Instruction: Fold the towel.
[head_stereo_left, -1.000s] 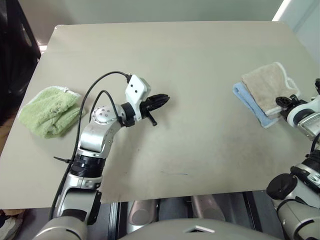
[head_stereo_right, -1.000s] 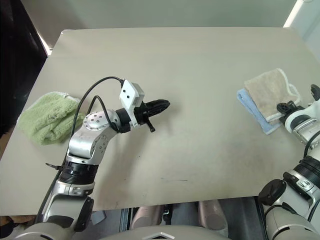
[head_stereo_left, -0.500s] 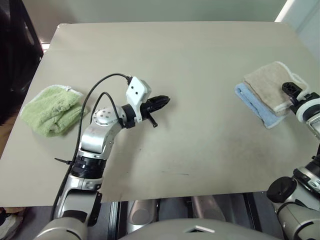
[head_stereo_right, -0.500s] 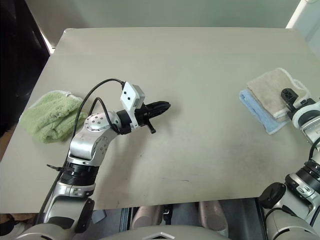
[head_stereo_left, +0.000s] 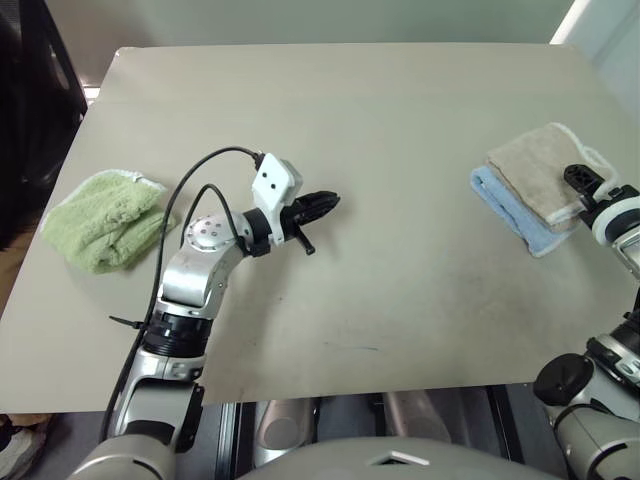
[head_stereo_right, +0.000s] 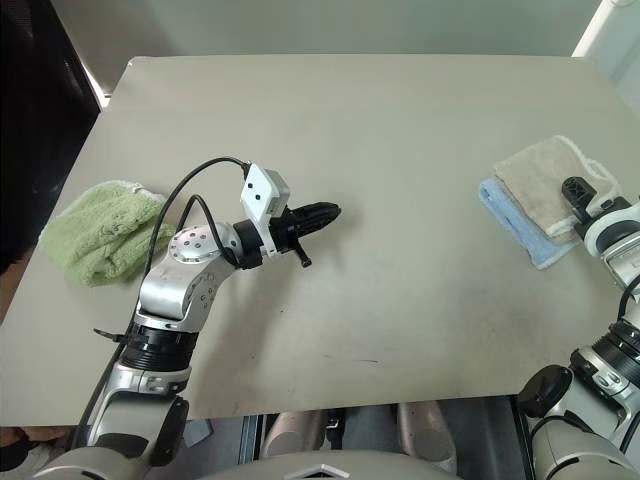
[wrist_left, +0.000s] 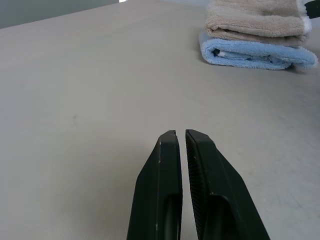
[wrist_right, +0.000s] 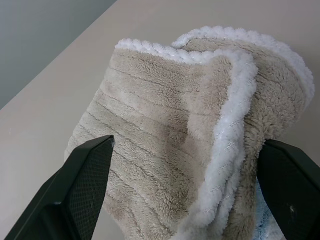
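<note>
The towel (head_stereo_left: 535, 168) is beige with white edging. It lies folded on top of a light-blue towel (head_stereo_left: 505, 207) at the table's right side. In the right wrist view its white-edged corner (wrist_right: 227, 125) stands bunched up. My right gripper (wrist_right: 186, 144) is open, its fingers (head_stereo_left: 574, 178) wide apart at the towel's near right edge, gripping nothing. My left gripper (head_stereo_left: 330, 200) hovers shut and empty over the middle of the table, pointing toward the stacked towels (wrist_left: 257, 17).
A fluffy light-green towel (head_stereo_left: 100, 220) lies crumpled near the table's left edge. The tan table (head_stereo_left: 400, 300) is bare between the two arms. The stacked towels sit close to the right edge.
Over the past second my right gripper opened, let go of the towel's edge and rose slightly. The left arm stayed still.
</note>
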